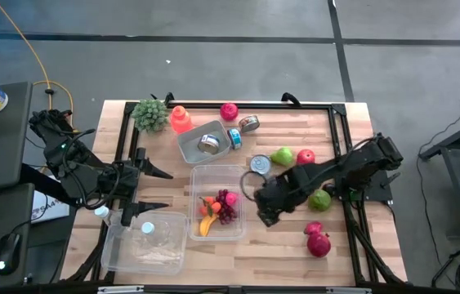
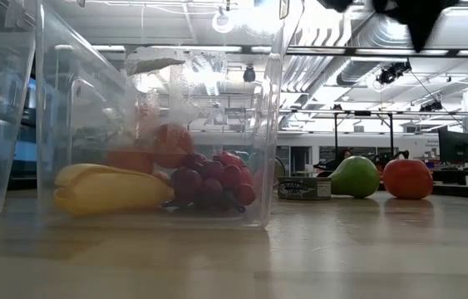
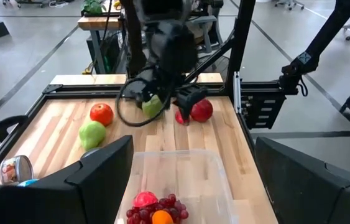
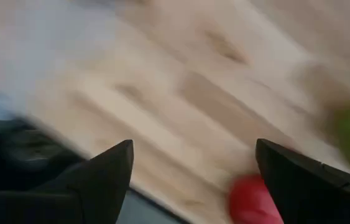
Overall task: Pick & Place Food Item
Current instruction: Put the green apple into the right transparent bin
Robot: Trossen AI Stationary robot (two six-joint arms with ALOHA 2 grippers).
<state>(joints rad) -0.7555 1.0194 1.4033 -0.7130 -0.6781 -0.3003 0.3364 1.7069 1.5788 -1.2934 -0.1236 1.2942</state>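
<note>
1. A clear plastic rectangular container (image 1: 217, 173) stands upright and open at the table's centre, holding a yellow banana (image 2: 105, 188), dark red grapes (image 2: 213, 181) and an orange fruit (image 2: 171, 143).
2. Right of it lie a green pear (image 1: 282, 156), a red apple (image 1: 305, 157), a green apple (image 1: 320, 199) and two dark red pomegranates (image 1: 317, 240).

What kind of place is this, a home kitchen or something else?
Probably a robotics lab or workshop, not a kitchen. The wooden table stands on a bare concrete floor, exposed ceiling ducts run above a large open hall, and other workbenches stand beyond the table.
</note>
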